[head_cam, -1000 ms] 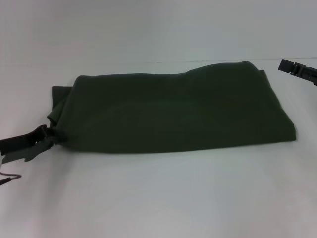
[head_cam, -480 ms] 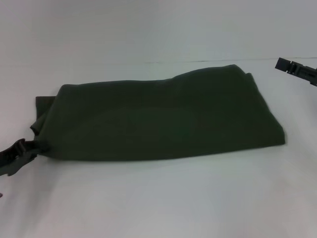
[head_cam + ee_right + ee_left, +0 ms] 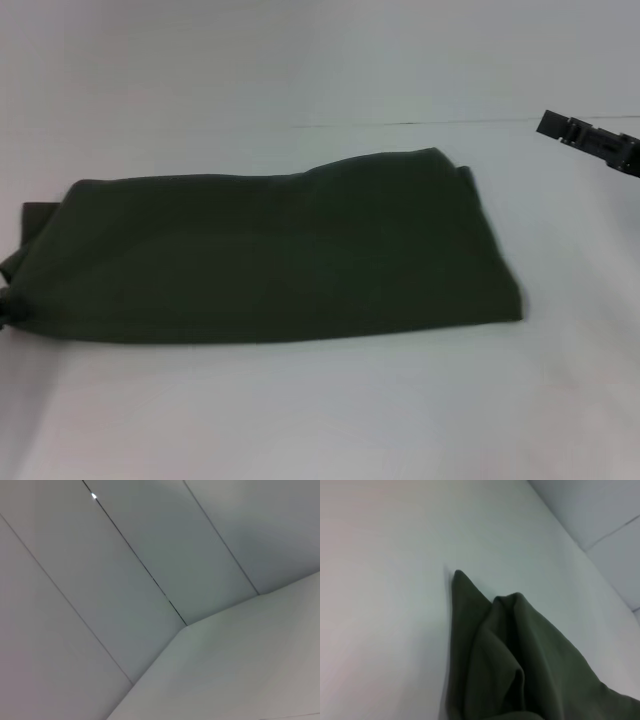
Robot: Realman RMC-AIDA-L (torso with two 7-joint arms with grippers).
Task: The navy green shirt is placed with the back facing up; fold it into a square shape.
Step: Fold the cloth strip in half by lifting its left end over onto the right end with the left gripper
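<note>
The shirt (image 3: 280, 250) lies on the white table (image 3: 330, 410) as a long folded band, its long axis running across the robot's front from left to right. Its right end is a neat straight edge, while its left end bunches into a small gathered corner at the very edge of the head view.

That left corner is where the left pincer works. Only a dark sliver shows there in the head view, so the pincer itself cannot be pointed at. The left wrist view shows the cloth (image 3: 520, 665) rising in pinched folds close to the camera, which suggests the left pincer is clamped on the corner, though its fingers are out of sight and I cannot tell for sure. The coming fold likely turns on this: the shirt stretches away to the right of that held corner, so the left arm is the nearer one to carry the end over along the long axis.

The right pincer (image 3: 548, 125) hangs well off the shirt's far right corner, touching nothing; how wide it stands I cannot tell.
</note>
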